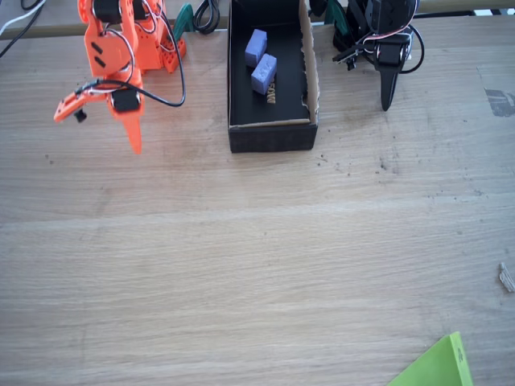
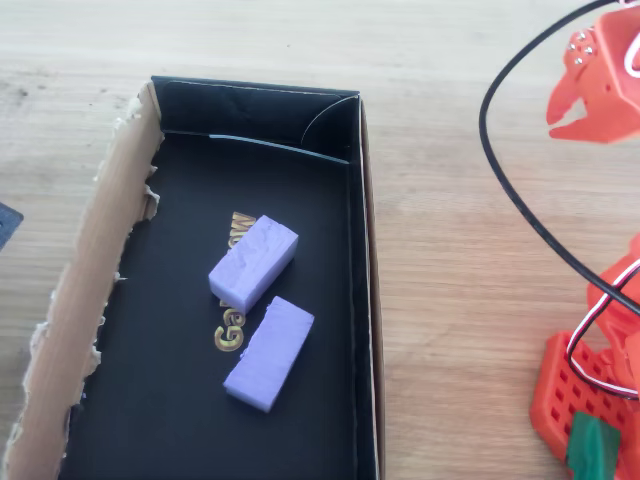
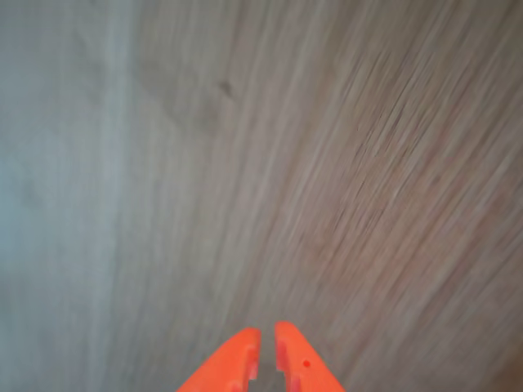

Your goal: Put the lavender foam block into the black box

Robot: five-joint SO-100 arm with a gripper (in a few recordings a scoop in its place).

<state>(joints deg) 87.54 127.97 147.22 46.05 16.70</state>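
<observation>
A light wooden table (image 1: pixel 257 265) with fine lengthwise grain is filling the fixed view, lit evenly and brightly from above. The black box (image 1: pixel 270 137) is lying near the far edge, its long axis running away from the camera; one long wall is showing torn raw brown cardboard. Two foam blocks are resting on its inner floor. In the overhead view the lavender foam block (image 2: pixel 254 263), pale with a rough mottled face, is sitting across part of the gold lettering (image 2: pixel 230 335), and a smoother periwinkle block (image 2: pixel 269 353) is lying just beside it, the two nearly touching at one corner. Both are resting well clear of the box walls.

The orange arm is standing to the left of the box in the fixed view, with the gripper (image 1: pixel 133 141) pointing down above bare wood, apart from the box. In the wrist view the gripper (image 3: pixel 266 349) is showing its two orange fingertips drawn almost together with only a thin slit between them and nothing held; the wood beneath is looking blurred.

A black arm (image 1: pixel 385 48) is standing to the right of the box, a green sheet (image 1: pixel 438 366) is lying at the near right corner, and small dark specks (image 1: pixel 354 166) are dotting the wood beside the box.
</observation>
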